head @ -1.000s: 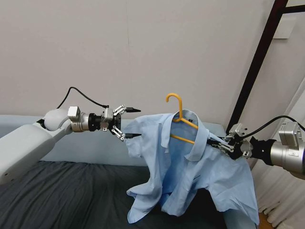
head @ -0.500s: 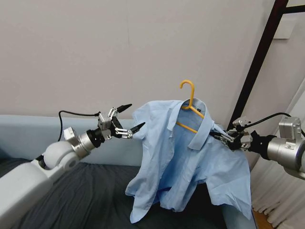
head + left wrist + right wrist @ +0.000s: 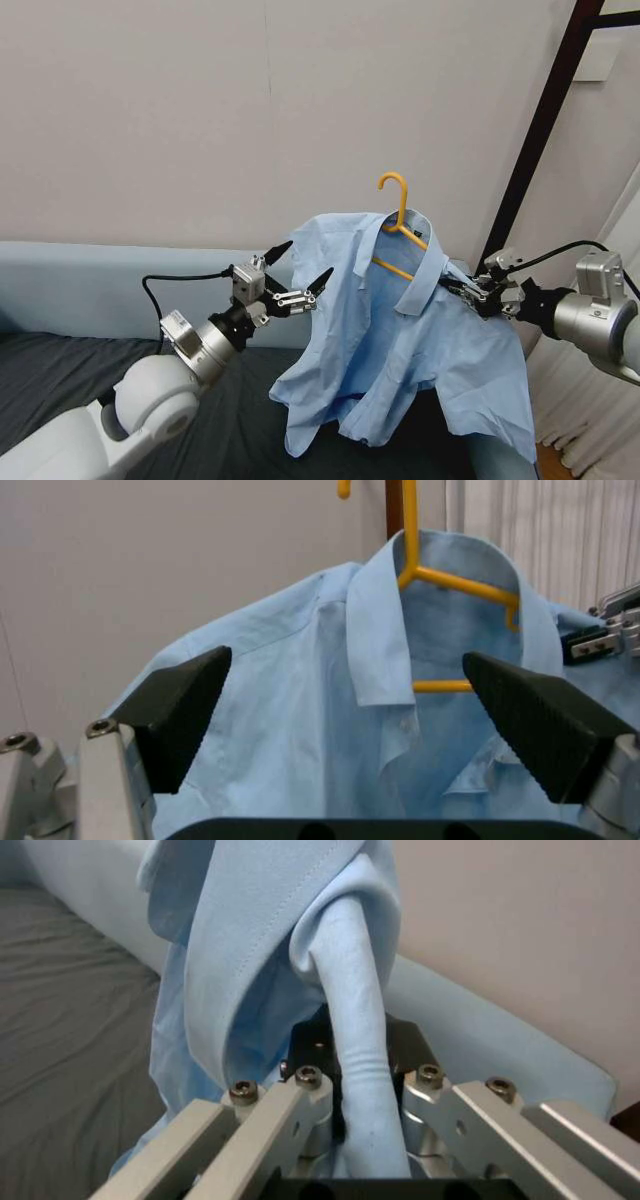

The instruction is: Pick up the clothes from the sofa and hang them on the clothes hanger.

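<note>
Blue shirt (image 3: pixel 400 340) hangs on a yellow hanger (image 3: pixel 401 203), held up over the sofa (image 3: pixel 60 390). Whether its lower hem touches the seat cannot be told. Right gripper (image 3: pixel 470 294) pinches a fold of the shirt's shoulder between its jaws, near a dark slanted pole (image 3: pixel 540 130). Left gripper (image 3: pixel 305 265) hovers just beside the opposite shoulder edge, jaws spread wide toward the cloth. Bare wall stands open above the hook.

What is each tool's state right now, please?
Left tool: open, empty, beside the shirt.
Right tool: shut on the shirt.
</note>
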### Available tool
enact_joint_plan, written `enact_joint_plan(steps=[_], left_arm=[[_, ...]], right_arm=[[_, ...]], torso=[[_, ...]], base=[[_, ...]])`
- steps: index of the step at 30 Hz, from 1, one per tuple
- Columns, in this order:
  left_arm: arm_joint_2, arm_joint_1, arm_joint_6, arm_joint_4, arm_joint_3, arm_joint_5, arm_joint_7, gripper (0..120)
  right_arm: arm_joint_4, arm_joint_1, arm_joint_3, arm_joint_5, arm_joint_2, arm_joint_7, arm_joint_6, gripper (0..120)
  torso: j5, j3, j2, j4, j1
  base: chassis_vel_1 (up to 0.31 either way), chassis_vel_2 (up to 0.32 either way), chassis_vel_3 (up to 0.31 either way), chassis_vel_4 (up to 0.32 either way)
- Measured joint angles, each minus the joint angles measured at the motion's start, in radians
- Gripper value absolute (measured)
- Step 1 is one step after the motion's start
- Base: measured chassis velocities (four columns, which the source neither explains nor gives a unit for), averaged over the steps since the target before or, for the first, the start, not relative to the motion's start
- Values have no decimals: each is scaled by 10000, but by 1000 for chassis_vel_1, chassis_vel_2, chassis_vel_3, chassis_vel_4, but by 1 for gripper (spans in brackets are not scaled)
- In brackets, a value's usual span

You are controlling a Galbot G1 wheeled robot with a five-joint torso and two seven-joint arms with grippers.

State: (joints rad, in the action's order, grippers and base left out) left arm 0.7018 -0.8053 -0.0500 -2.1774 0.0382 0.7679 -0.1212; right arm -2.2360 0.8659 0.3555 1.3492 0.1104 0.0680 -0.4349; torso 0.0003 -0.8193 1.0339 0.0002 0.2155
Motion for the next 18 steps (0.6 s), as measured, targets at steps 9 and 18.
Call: enact_joint_plan(steps=[9,18], left_arm=[[1130,1165,-18,621,1315,-169,-578,90],[1802,2134,151,1236,2355,145,-1073,72]], right_arm=[[-292,22,-3,49,-171,70,-55,7],[-411,28,52,214,-287,209,-78,7]], torso=[[1,-2,0,-2,0],[1,-2,-1,-2,1]], base=[[0,0,0,0],[0,0,0,0]])
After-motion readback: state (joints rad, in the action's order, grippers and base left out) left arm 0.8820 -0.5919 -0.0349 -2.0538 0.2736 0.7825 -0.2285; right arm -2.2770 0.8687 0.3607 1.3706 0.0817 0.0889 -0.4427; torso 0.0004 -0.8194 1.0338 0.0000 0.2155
